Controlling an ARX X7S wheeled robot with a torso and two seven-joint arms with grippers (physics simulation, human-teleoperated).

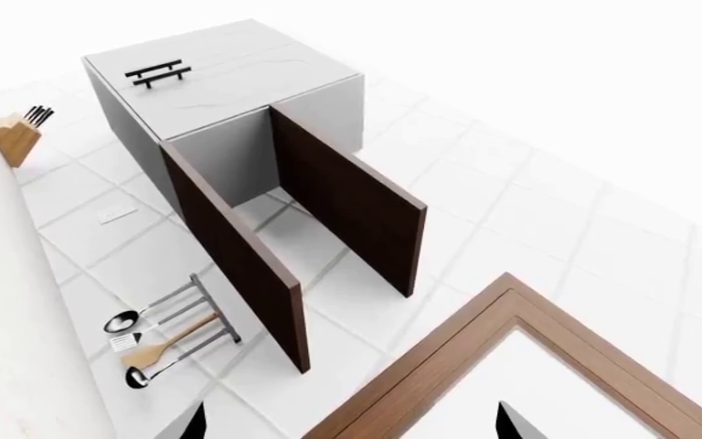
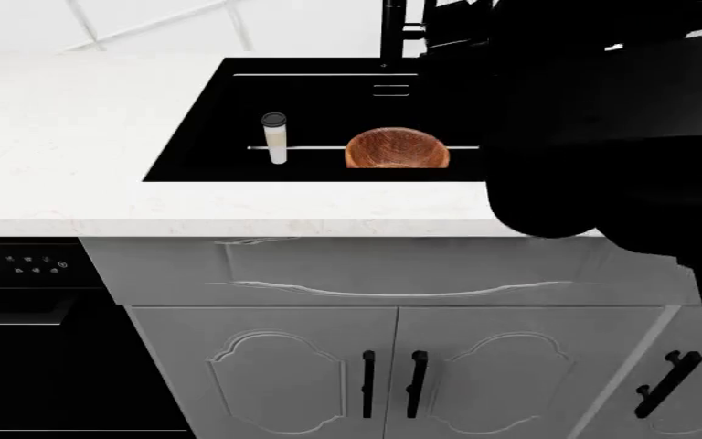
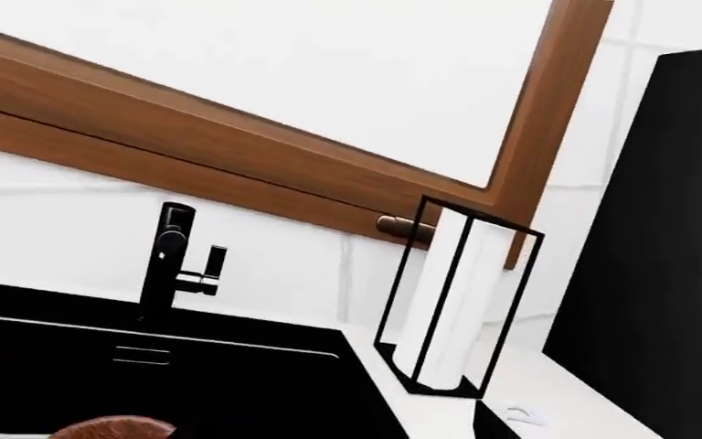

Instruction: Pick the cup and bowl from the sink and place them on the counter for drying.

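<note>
Two items to move: the cup (image 2: 275, 137) and the bowl (image 2: 397, 149), both in the sink (image 2: 193, 146), neither lifted.
Counter (image 2: 70, 137): bare white worktop runs from the left edge to the sink's left rim and along the front edge; judged the nearest drying place.
Cup: upright, lid on, in the sink's left half, near the front rim.
Bowl: just right of the cup, apart from it, upright with the hollow facing up; its rim shows in the right wrist view (image 3: 117, 427).
Faucet (image 3: 168, 265): at the sink's rear edge.
Left gripper (image 1: 351, 422): only two dark fingertips show, apart, nothing between them; its camera faces the room, not the sink.
Right gripper: two dark fingertips show, apart. A dark arm mass (image 2: 607, 119) covers the counter's right end.
Step in hand: approach, before any grasp.
Next move: lower a gripper into the sink over the cup or bowl, jaws spread.
</note>
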